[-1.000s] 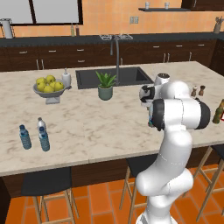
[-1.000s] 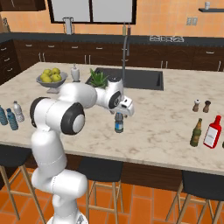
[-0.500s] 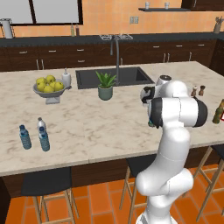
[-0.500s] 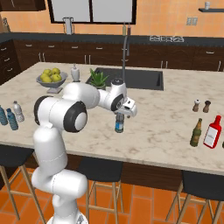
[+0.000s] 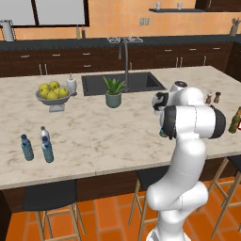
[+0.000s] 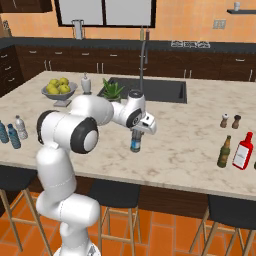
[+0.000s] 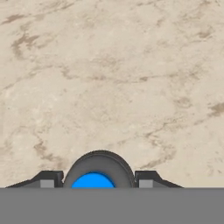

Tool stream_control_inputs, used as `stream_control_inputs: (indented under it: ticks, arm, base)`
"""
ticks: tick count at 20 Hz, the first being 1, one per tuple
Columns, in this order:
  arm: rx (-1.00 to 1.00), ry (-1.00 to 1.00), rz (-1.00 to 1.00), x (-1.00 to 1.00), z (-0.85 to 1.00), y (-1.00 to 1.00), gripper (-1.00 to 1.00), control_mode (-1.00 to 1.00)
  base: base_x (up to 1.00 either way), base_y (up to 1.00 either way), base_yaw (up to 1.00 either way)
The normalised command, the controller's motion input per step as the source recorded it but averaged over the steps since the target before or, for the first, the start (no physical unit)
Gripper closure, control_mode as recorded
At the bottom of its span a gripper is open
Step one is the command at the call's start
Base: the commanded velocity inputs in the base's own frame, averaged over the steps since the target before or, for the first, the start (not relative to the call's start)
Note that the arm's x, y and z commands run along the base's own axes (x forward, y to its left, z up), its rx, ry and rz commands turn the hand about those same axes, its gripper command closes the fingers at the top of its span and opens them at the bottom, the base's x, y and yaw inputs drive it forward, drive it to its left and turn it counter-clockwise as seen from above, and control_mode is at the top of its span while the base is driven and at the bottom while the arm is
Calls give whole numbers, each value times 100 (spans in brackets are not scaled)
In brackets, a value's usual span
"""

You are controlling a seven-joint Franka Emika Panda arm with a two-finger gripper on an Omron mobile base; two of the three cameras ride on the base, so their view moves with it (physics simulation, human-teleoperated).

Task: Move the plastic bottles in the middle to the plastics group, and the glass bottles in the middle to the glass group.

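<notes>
Marble counter carries a small dark bottle with a blue-white label, standing upright near the front edge, in the middle of the island. The gripper points straight down over it, one finger on each side of its neck. From the hand camera the blue cap sits between the two fingers, which lie close beside the bottle; whether they press it I cannot tell.
</notes>
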Motion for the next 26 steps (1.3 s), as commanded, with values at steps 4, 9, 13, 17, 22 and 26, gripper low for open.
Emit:
stream_control_inputs:
  ticks: [4, 9, 13, 17, 22, 26]
  arm:
    - [1, 0, 14, -54, 37, -2, 100, -100]
    - [0, 0, 34, -70, 51, 0, 100, -100]
    - [0, 0, 27, -74, 40, 30, 100, -100]
    - [0, 0, 27, -54, 28, 78, 100, -100]
    - [0, 0, 22, -33, 23, 100, 100, -100]
    - [0, 0, 21, -24, 22, 100, 100, -100]
  base:
    - [0, 0, 0]
    - [0, 0, 0]
    - [0, 0, 0]
    - [0, 0, 0]
    - [0, 0, 0]
    - [0, 0, 0]
